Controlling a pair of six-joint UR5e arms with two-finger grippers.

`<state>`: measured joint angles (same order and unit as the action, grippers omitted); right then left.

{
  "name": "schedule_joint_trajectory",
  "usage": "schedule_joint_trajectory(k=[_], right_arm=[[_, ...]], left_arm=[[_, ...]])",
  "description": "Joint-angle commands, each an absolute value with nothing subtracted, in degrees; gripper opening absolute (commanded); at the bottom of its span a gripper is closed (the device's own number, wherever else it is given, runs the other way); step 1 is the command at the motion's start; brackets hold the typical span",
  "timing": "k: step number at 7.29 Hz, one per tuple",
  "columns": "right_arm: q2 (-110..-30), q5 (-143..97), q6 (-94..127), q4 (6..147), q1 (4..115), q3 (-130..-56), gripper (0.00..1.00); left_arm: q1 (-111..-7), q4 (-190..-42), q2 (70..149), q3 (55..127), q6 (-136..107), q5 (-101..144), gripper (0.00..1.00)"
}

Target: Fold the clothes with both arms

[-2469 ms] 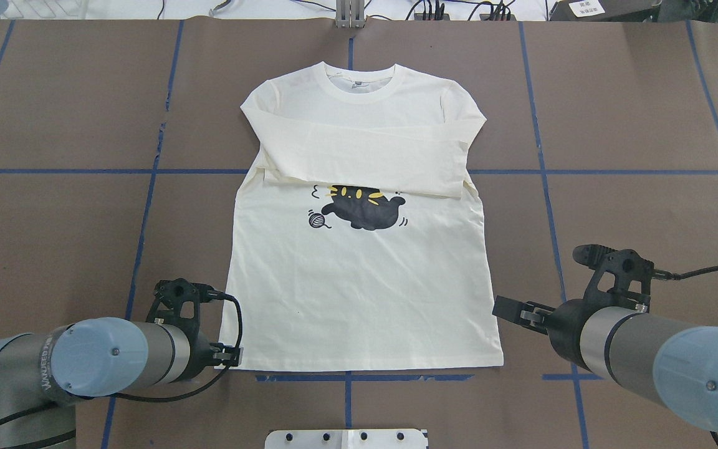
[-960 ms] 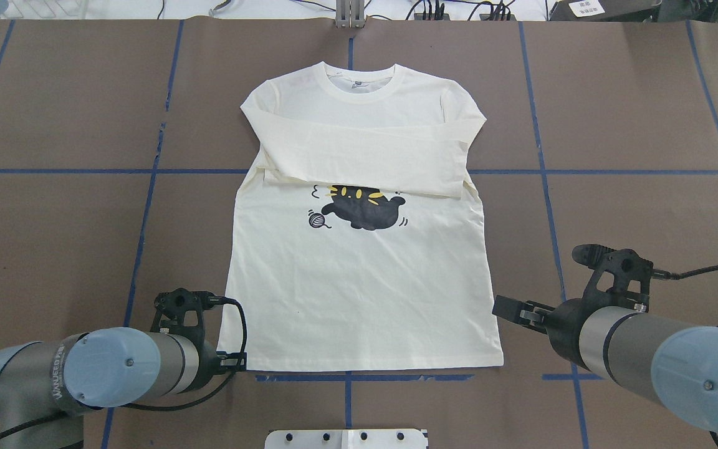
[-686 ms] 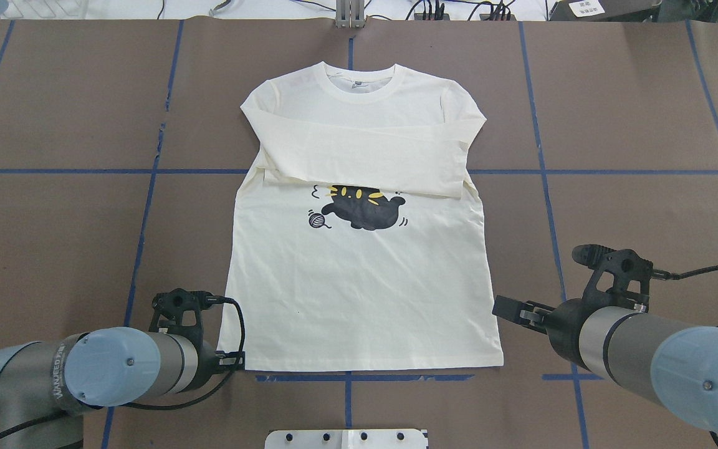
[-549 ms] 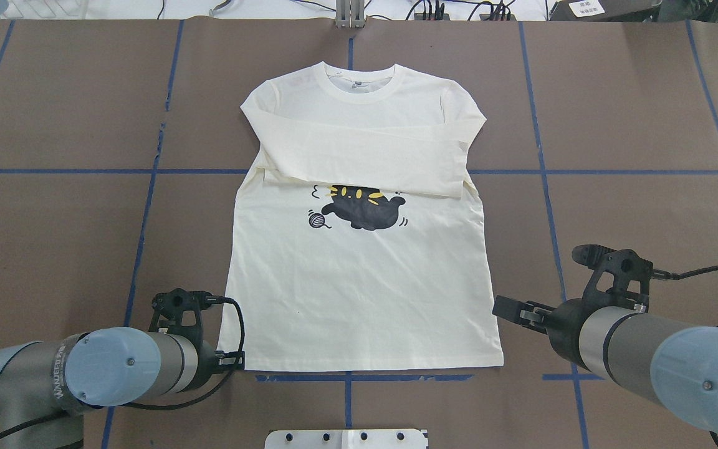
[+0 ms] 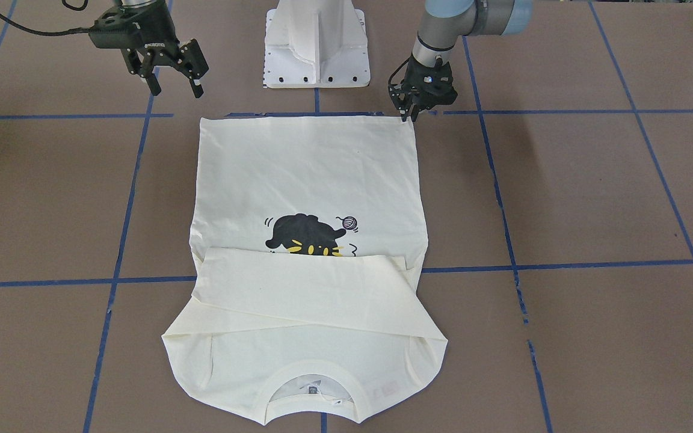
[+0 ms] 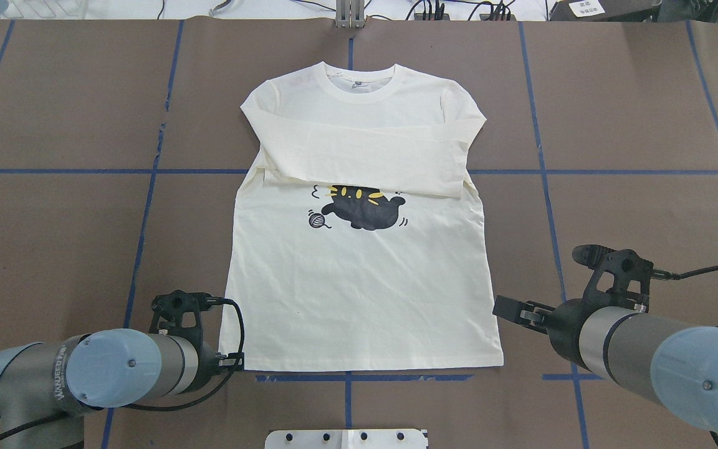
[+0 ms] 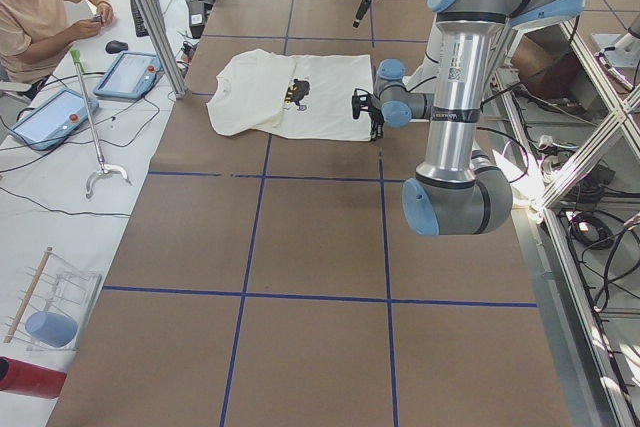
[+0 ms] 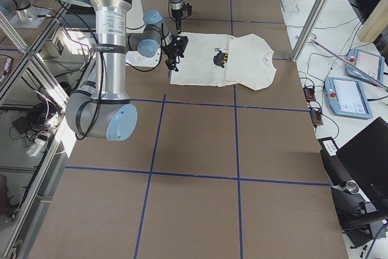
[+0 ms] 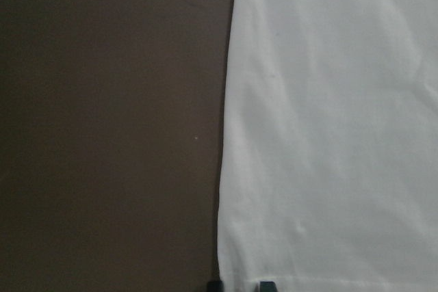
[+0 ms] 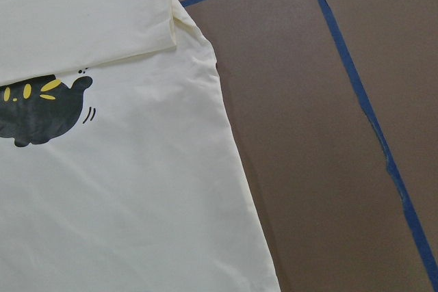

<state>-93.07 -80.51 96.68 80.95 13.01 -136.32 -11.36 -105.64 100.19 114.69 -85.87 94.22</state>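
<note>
The cream long-sleeved shirt (image 6: pixel 359 293) lies flat and face up on the brown table, collar away from me, both sleeves (image 6: pixel 359 156) folded across the chest above the black cat print (image 6: pixel 362 209). My left gripper (image 6: pixel 234 362) is low at the shirt's near left hem corner (image 5: pixel 403 120). In the left wrist view its fingertips (image 9: pixel 267 285) are still a little apart, closing on that corner. My right gripper (image 5: pixel 175 87) is open and empty, hovering above the table just outside the near right hem corner (image 6: pixel 496 362).
The white pedestal base (image 5: pixel 316 42) stands just behind the hem. Blue tape lines (image 6: pixel 147 187) cross the brown table cover (image 6: pixel 53 249). An operator (image 7: pixel 40 7) sits by tablets (image 7: pixel 125 72) beyond the table's far edge.
My left arm has drawn back and down toward the near left hem corner and has held still there since. The right arm and the shirt have not moved.
</note>
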Motion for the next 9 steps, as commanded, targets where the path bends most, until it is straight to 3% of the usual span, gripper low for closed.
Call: schedule_joint_trajectory(k=[1, 9], right_arm=[[-93.08, -80.51, 96.68, 80.95, 13.01, -136.32, 1.00], [-96.33, -79.19, 97.12, 72.77, 12.83, -133.33, 1.00]], left_arm=[[-11.34, -105.64, 100.11, 114.78, -86.05, 94.22, 0.00], [-14.24, -105.56, 100.11, 116.80, -85.52, 92.20, 0.00]])
